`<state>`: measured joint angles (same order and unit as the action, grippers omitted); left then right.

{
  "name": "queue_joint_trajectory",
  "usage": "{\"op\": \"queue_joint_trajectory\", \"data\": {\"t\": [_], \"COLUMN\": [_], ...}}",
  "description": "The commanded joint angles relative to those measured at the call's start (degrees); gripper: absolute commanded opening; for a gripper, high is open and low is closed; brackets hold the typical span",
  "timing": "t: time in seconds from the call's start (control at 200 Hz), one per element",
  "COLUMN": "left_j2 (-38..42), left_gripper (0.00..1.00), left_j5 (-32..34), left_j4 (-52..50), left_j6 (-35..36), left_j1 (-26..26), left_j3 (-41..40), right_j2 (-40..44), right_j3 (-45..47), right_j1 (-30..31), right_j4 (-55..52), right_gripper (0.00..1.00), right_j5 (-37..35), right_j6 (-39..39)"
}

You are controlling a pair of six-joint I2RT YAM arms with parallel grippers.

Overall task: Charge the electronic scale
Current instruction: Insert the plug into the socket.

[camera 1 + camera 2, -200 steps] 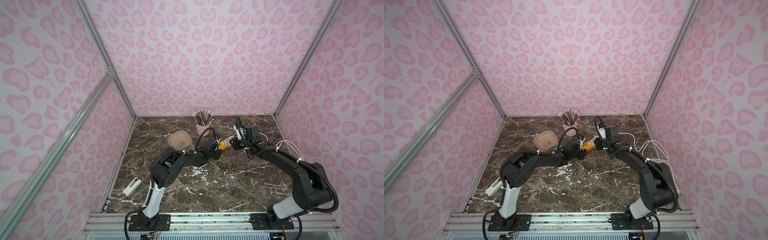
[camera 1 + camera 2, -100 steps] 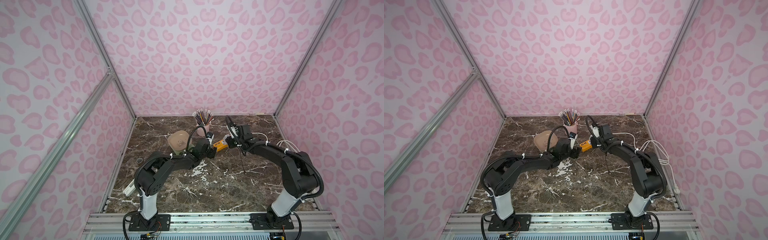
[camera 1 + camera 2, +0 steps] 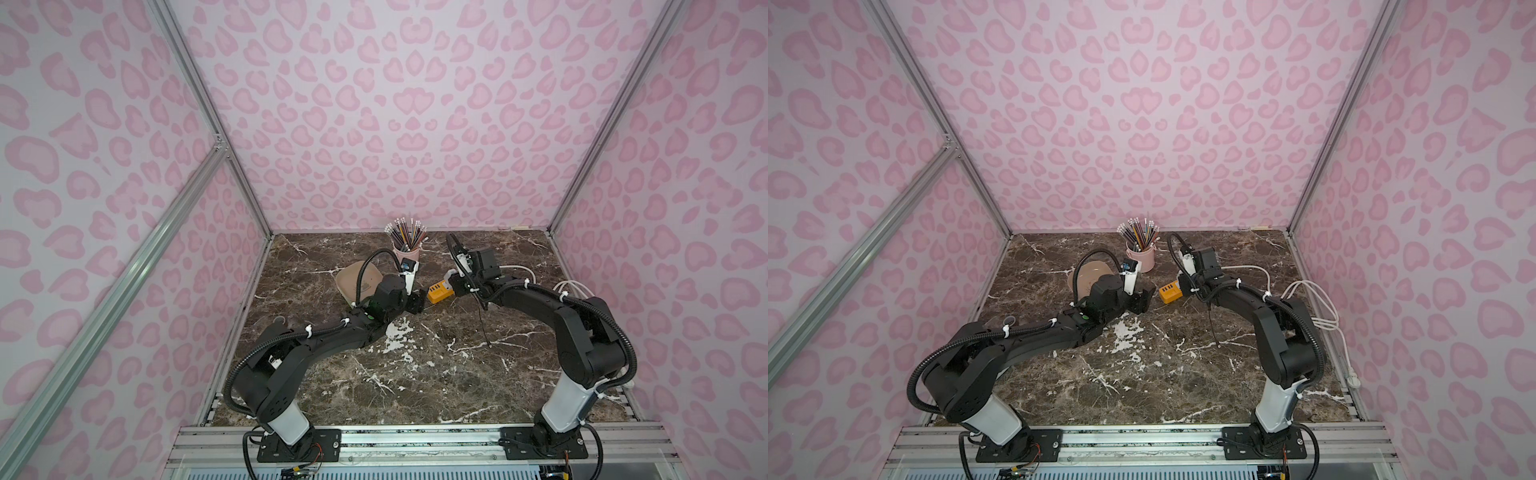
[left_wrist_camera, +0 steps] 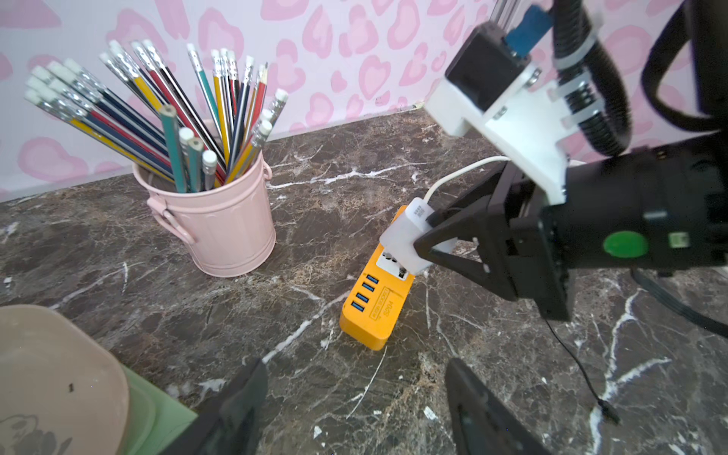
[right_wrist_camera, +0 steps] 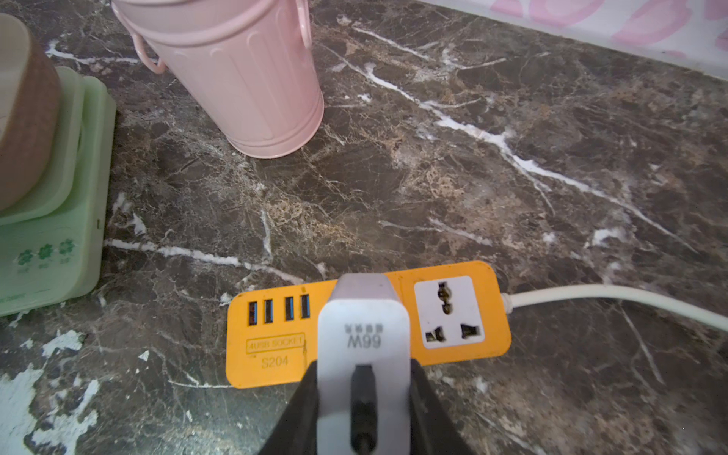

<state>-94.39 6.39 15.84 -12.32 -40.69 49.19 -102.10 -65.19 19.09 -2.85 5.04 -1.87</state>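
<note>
The electronic scale [image 3: 353, 279] [image 3: 1087, 277], mint green under a beige tray, stands left of centre at the back; its body [image 5: 51, 236] and tray [image 4: 55, 378] also show in the wrist views. My right gripper [image 5: 364, 390] [image 4: 423, 252] [image 3: 455, 284] is shut on a white charger [image 5: 364, 327] [image 4: 403, 238]. The charger is held just above the orange power strip [image 5: 275, 354] [image 4: 374, 311] [image 3: 441, 291] [image 3: 1170, 293]. A thin black cable [image 4: 583, 374] [image 3: 482, 320] hangs from it onto the table. My left gripper [image 4: 354, 394] [image 3: 417, 305] [image 3: 1144, 301] is open, just short of the strip's near end.
A pink bucket of pencils [image 3: 407, 249] [image 3: 1140, 257] [image 4: 212, 228] [image 5: 244, 78] stands behind the scale and strip. The strip's white cord [image 5: 610, 299] runs to loops [image 3: 1320, 307] by the right wall. A small ring [image 3: 279, 320] lies near the left wall.
Both grippers have shifted left. The right one has brought the charger over the strip. The left arm has swung its elbow out to the left.
</note>
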Motion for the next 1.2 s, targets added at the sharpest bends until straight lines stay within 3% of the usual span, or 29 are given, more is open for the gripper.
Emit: {"op": "queue_joint_trajectory", "data": {"t": [0.0,0.79,1.195], "left_j2": [1.4,5.7,9.0], "left_gripper": [0.74,0.75,0.75], "left_j5": [0.6,1.5,3.2], "left_j4": [1.1,1.1,-0.4], "left_j6": [0.4,0.7,1.2], "left_j1": [0.2,0.7,0.9], "left_j3": [-0.3,-4.4,-5.5], "right_j2": [-1.1,-13.5,-5.7], "right_j3": [-1.1,-9.7,-5.7], "right_j1": [0.6,1.4,1.5], "right_j4": [0.0,-12.3,-14.3], "right_gripper": [0.03,0.02,0.02], "right_j5": [-0.9,-5.0,-9.6], "right_j6": [-1.2,1.9,13.9]}}
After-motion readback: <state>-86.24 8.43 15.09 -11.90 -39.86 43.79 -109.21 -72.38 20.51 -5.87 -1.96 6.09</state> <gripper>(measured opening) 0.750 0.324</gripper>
